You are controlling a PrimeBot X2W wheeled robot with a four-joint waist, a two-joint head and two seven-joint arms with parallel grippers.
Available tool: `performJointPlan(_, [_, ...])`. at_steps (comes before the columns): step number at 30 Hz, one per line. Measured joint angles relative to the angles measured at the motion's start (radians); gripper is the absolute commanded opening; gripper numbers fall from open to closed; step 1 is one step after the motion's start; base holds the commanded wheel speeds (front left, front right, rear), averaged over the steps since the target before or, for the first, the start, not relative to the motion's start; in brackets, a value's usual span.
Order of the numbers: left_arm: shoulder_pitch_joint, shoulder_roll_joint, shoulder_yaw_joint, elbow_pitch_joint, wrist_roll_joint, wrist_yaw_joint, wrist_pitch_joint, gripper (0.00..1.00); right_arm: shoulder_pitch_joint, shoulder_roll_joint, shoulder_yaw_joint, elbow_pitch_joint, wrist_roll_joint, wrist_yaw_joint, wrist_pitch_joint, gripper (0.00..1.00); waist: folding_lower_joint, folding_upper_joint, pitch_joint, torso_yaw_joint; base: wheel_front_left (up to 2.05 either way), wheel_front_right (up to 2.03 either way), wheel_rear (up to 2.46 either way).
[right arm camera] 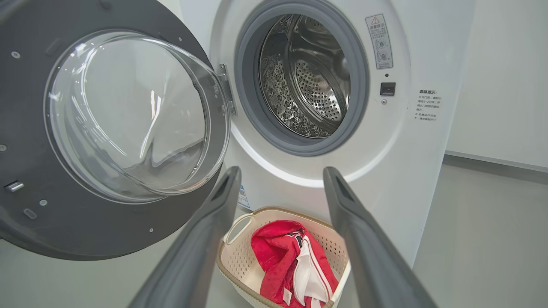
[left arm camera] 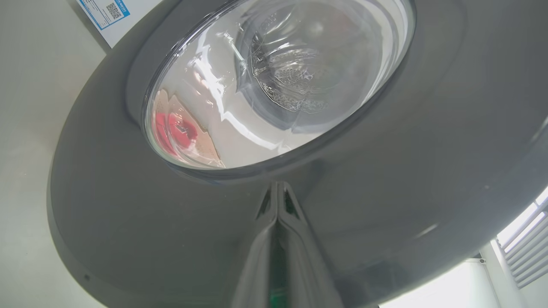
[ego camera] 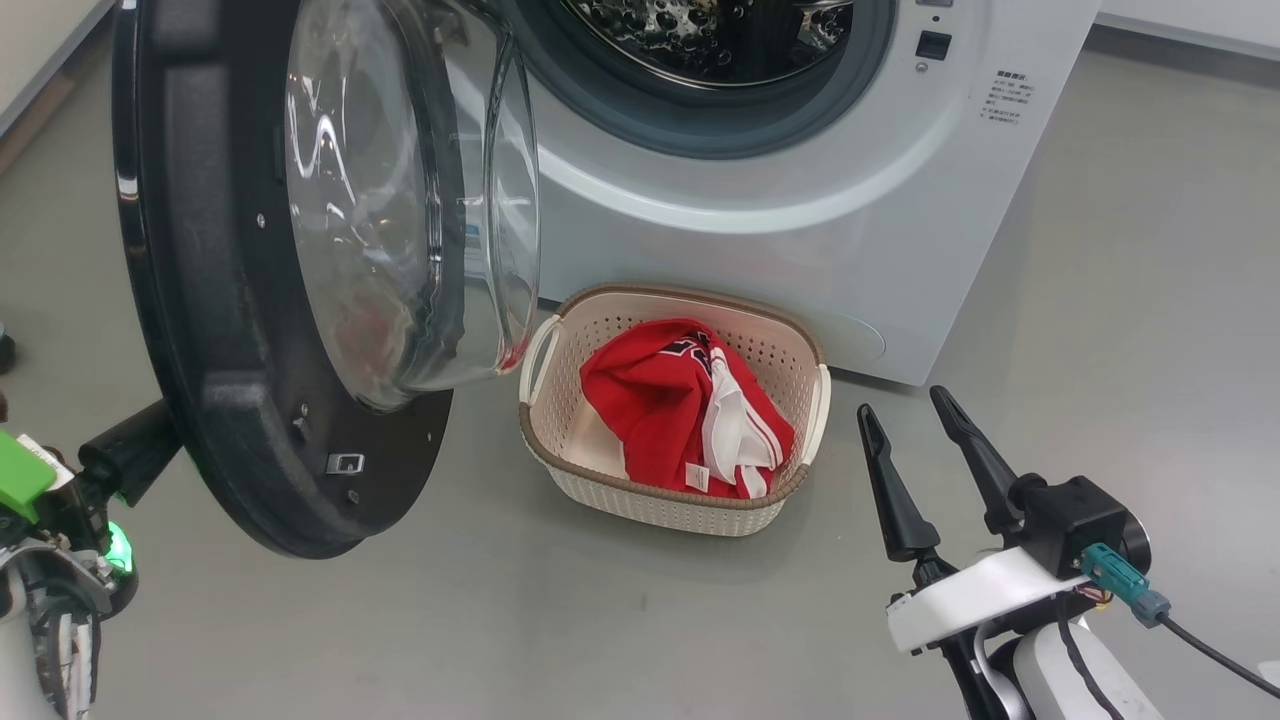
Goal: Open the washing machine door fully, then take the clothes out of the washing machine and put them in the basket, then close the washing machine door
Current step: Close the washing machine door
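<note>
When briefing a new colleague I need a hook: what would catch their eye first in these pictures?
First, the big black-rimmed washing machine door, standing open at the left of the head view with its glass bowl bulging out. Next, the bright red clothes heaped in the cream basket on the floor just in front of the washing machine, whose steel drum gapes above.

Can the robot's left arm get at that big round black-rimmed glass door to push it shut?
Probably yes. The left gripper, shut, sits right at the outer face of the big round black-rimmed glass door, with nothing between them.
</note>
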Motion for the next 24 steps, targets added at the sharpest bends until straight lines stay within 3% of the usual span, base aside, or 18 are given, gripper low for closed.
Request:
performJointPlan(10, [0.041,0.021,0.035,-0.160,0.092,-0.001,-0.156,0.00,0.015,0.004,-0.006,0.008,0.009,0.000,-0.001,1.00,0.0000,0.0000,-0.014,0.004,0.00,0.00,0.00])
performJointPlan(24, [0.265,0.161,-0.199,-0.455,0.497,-0.001,-0.471,0.00,0.046,0.010,-0.024,0.019,0.024,-0.009,-0.003,1.00,0.0000,0.0000,-0.056,0.035,0.00,0.00,0.00])
